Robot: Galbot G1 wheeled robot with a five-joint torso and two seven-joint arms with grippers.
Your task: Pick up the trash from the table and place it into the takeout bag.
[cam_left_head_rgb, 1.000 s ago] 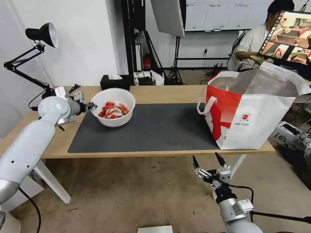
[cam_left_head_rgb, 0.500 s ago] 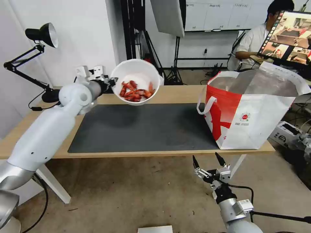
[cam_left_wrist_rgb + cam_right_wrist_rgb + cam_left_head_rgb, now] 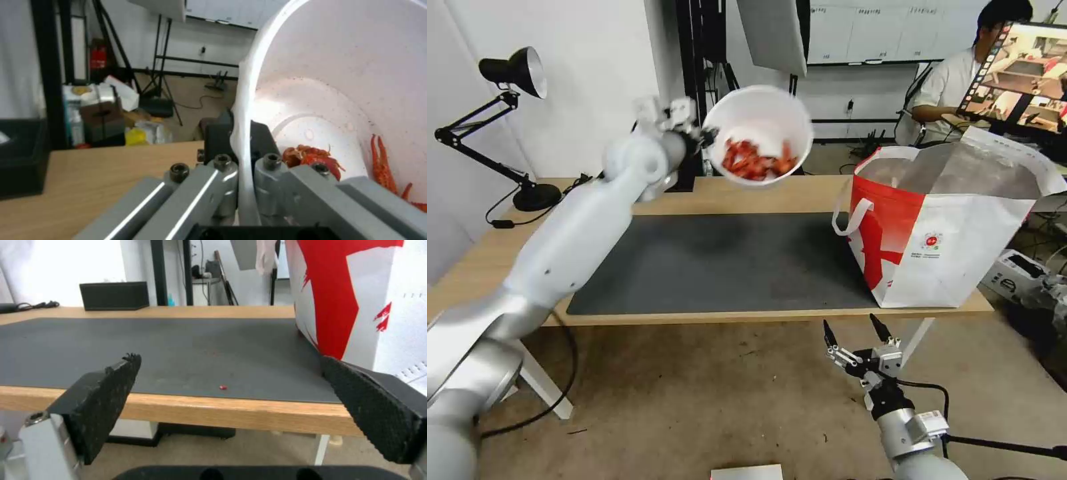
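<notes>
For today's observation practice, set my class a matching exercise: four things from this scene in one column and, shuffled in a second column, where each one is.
Things:
1. white bowl
2. takeout bag
3. right gripper
4. desk lamp

Places:
A. standing at the table's right end
B. below the table's front edge, open
C. at the table's far left
D. in the air, rim pinched by the left gripper

Pairs: 1-D, 2-A, 3-B, 4-C

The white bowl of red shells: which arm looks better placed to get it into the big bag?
Probably the left. Its claw is shut on the rim of the white bowl, held in the air above the table beside the takeout bag. The right claw hangs open below the table's front edge, holding nothing.
</notes>
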